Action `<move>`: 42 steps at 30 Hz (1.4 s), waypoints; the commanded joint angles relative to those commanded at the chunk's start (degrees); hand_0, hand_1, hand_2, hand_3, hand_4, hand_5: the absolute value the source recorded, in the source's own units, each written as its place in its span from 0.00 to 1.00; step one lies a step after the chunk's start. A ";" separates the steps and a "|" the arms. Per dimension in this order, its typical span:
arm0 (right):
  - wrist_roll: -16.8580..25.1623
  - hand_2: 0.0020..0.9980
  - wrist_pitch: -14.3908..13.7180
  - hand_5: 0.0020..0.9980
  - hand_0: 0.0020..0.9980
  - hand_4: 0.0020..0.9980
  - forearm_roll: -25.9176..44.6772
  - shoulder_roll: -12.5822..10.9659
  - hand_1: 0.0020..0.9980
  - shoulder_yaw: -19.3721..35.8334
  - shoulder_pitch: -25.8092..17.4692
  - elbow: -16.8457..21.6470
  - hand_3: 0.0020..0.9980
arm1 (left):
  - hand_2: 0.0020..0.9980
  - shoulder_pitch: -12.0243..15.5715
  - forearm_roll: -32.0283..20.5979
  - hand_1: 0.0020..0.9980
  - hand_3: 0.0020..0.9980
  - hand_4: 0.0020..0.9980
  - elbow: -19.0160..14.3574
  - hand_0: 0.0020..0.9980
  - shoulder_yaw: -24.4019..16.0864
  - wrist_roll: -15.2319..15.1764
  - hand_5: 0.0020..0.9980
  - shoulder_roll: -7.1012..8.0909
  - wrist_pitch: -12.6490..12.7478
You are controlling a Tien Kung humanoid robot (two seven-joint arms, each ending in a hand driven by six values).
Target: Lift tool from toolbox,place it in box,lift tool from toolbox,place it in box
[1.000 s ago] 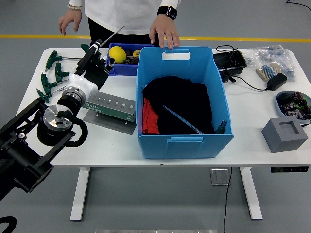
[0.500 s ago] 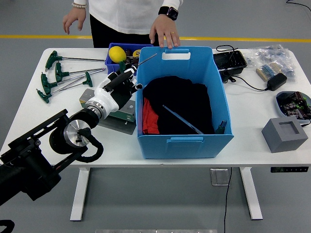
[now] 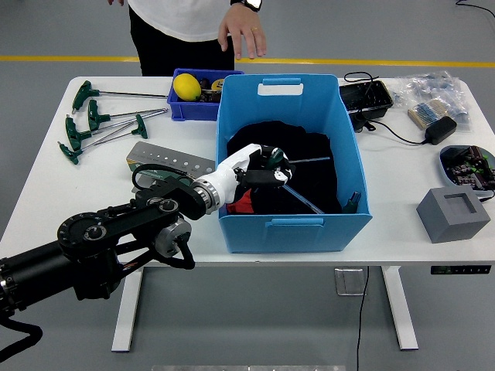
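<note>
My left hand [image 3: 275, 172] reaches over the left wall into the big light-blue box [image 3: 294, 225], shut on a green-handled T-wrench [image 3: 311, 161]. Its thin shaft points right, just above the black cloth [image 3: 313, 182] that fills the box. Another thin tool [image 3: 297, 195] lies on the cloth, a green handle [image 3: 352, 202] at the box's right wall. The small dark-blue toolbox [image 3: 195, 109] with a yellow object [image 3: 186, 86] stands behind the box's left corner. A person's hand [image 3: 243, 36] hovers above the far table edge, off the box.
Several green T-handle wrenches [image 3: 99, 122] lie at the table's left. A grey-green tool case [image 3: 168, 161] sits beside my forearm. To the right are a black tray [image 3: 363, 98], a power adapter [image 3: 438, 130], bagged parts [image 3: 433, 94], a circuit tray [image 3: 467, 164] and a grey block [image 3: 453, 214].
My left arm swung right from the toolbox over the box's wall and lowered the tool inside. The person's hand let go of the box's far rim and drew back.
</note>
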 joint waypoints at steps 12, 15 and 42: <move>0.00 0.71 -0.03 0.73 0.68 0.78 0.50 -0.10 0.65 -1.71 0.09 0.03 0.57 | 0.21 -6.94 28.64 0.15 0.24 0.48 13.75 0.24 4.92 0.08 0.00 -5.82 2.89; -0.01 0.71 -0.03 0.73 0.68 0.78 0.68 -0.09 0.65 -1.99 -0.02 0.04 0.57 | 0.21 -7.57 35.72 0.15 0.24 0.48 14.02 0.24 5.65 0.91 0.00 -6.59 2.09; -0.01 0.71 -0.04 0.73 0.68 0.78 0.46 -0.39 0.65 -1.41 0.44 -0.05 0.57 | 0.82 -12.24 60.92 0.73 0.80 0.93 15.81 0.64 6.42 2.45 0.00 -6.71 -10.70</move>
